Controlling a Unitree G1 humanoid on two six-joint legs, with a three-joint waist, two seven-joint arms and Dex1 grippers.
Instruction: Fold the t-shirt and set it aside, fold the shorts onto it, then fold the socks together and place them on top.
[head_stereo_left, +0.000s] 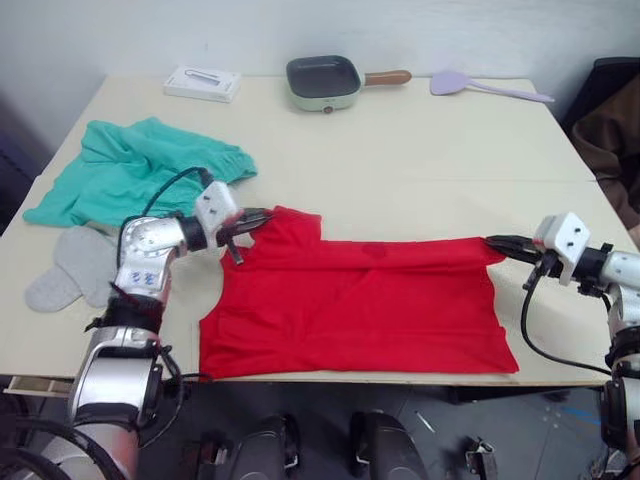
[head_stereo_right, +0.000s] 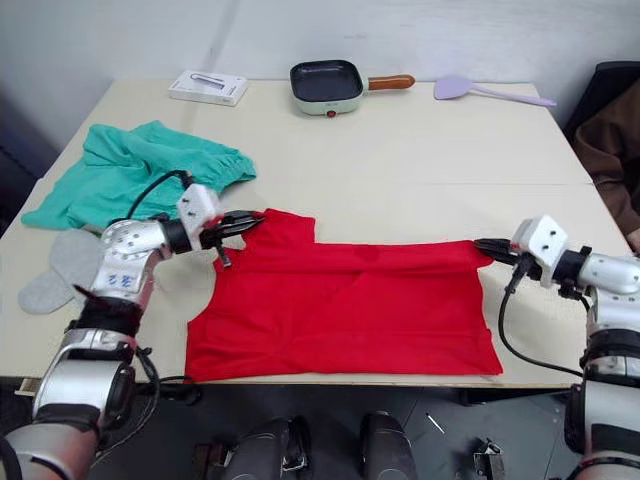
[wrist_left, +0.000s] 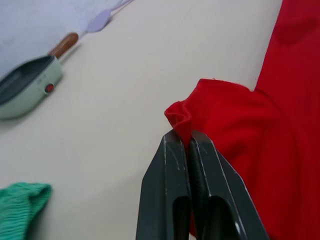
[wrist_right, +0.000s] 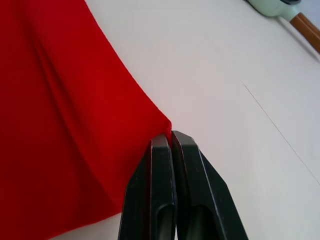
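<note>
I have the t-shirt (head_stereo_left: 360, 305) lying on the near half of the table (head_stereo_left: 420, 160), folded over so its far edge runs straight between my two hands. My left hand (head_stereo_left: 250, 222) is closed tight on the shirt's far left corner; from the left wrist camera I can see a small bunch of red cloth pinched between the two black fingers (wrist_left: 170, 190). My right hand (head_stereo_left: 503, 243) is likewise closed, with the far right corner of the shirt gripped at its fingertips, right at the cloth's edge. The shorts (head_stereo_left: 135, 170) sit crumpled on the table's left side, beyond my left arm and apart from the shirt. The socks (head_stereo_left: 70, 265) lie flat just in front of the shorts, near the left edge. Along the far side of the table I see a small white box (head_stereo_left: 202, 83), a pale green pan (head_stereo_left: 325, 82) with a wooden handle, and a lilac spatula (head_stereo_left: 480, 87).
</note>
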